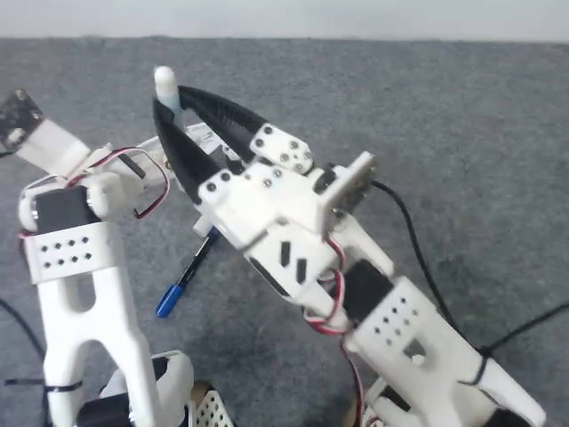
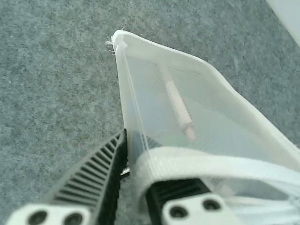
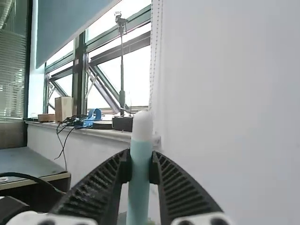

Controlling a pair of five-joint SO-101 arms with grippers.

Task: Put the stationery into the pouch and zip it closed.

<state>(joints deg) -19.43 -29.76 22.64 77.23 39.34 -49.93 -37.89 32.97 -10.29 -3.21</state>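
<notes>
Clamps upright pale-blue, white-capped marker (image 3: 139, 140) in right gripper (image 3: 139, 164); pinches translucent white mesh pouch (image 2: 211, 108), pale stick (image 2: 178, 105) inside, in left gripper (image 2: 136, 164).

Right hand (image 3: 140, 161) has its 2 black ribbed fingers (image 3: 101, 187) clamped on a pale blue marker (image 3: 139, 192) with a white cap, standing upright. Behind the marker: white wall (image 3: 225, 93), window (image 3: 93, 70), cluttered sill (image 3: 70, 126).
</notes>
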